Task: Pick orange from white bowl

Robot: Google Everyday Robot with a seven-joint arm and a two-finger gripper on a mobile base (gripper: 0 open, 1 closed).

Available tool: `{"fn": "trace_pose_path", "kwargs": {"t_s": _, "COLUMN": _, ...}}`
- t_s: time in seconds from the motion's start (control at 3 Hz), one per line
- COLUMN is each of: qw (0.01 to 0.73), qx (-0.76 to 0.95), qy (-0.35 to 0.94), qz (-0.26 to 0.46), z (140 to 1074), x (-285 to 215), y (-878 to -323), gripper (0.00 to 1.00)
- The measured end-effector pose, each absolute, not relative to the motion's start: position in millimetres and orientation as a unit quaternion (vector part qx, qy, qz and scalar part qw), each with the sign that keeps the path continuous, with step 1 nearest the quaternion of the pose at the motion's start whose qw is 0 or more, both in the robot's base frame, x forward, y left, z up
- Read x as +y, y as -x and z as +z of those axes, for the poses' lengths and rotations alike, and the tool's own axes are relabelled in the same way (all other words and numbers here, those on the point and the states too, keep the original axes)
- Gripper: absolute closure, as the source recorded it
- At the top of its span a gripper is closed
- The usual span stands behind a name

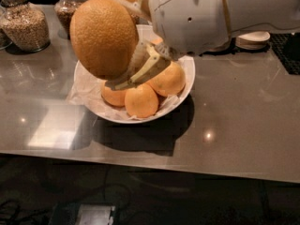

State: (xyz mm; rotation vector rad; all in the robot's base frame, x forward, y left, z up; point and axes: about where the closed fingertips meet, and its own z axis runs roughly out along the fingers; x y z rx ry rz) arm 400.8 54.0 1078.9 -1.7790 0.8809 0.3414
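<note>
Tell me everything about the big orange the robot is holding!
The orange is large, round and yellowish-orange, with a dimpled, slightly shiny rind and no stem end showing. The gripper holds it in the air, jaws shut on it: one pale jaw presses under its lower right side, the other reaches over its top. It hangs above the left part of the white bowl, seemingly clear of the other oranges inside.

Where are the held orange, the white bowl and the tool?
orange (99, 34), camera view, middle of its rind.
white bowl (187, 89), camera view, right rim.
tool (117, 41), camera view, above the bowl, midway between fingertips gripping the orange.
</note>
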Motion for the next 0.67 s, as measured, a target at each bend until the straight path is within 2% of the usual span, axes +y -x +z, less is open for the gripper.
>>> {"fn": "trace_pose_path", "kwargs": {"t_s": 0.67, "qw": 0.518, "qx": 0.334, "qy": 0.768, "qz": 0.171, "z": 1071.1, "x": 64.1, "y": -395.5, "gripper": 1.0}}
